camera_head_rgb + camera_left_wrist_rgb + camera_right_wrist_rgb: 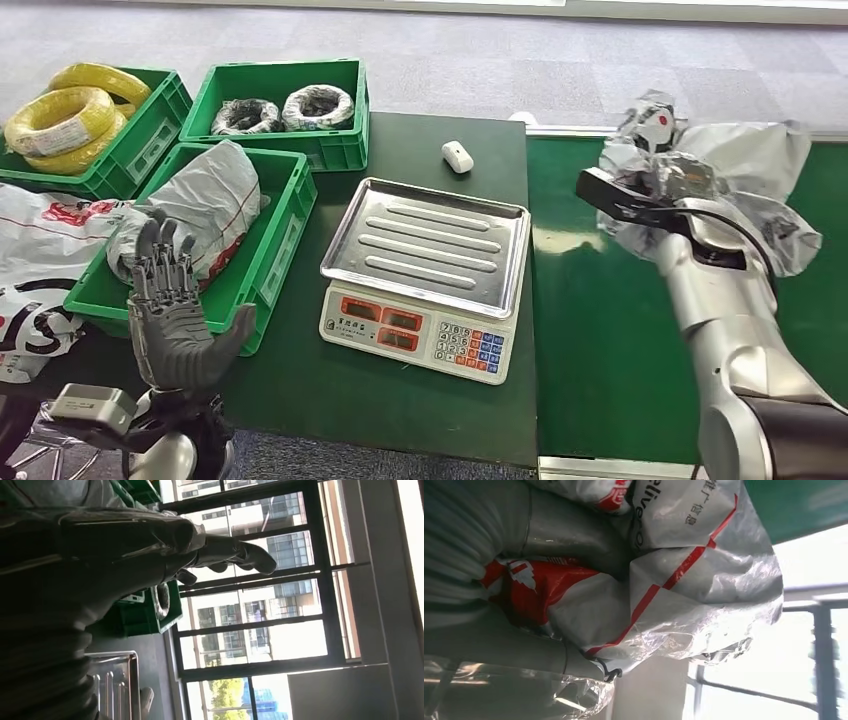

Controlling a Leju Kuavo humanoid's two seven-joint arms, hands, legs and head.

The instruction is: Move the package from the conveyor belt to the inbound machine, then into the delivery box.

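Right hand (668,170) has the package (745,175) bunched in its grip above the belt (600,330) — the scale (425,275) lies just to the robot's left of it. Left hand (170,310) is open and empty, on the scale's far side.

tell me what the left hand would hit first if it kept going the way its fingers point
Probably the grey package lying in the near green crate. The left hand is open with fingers pointing up and forward at it; depth is unclear, so it might pass above.

Right hand (668,172) buried under package (745,170)
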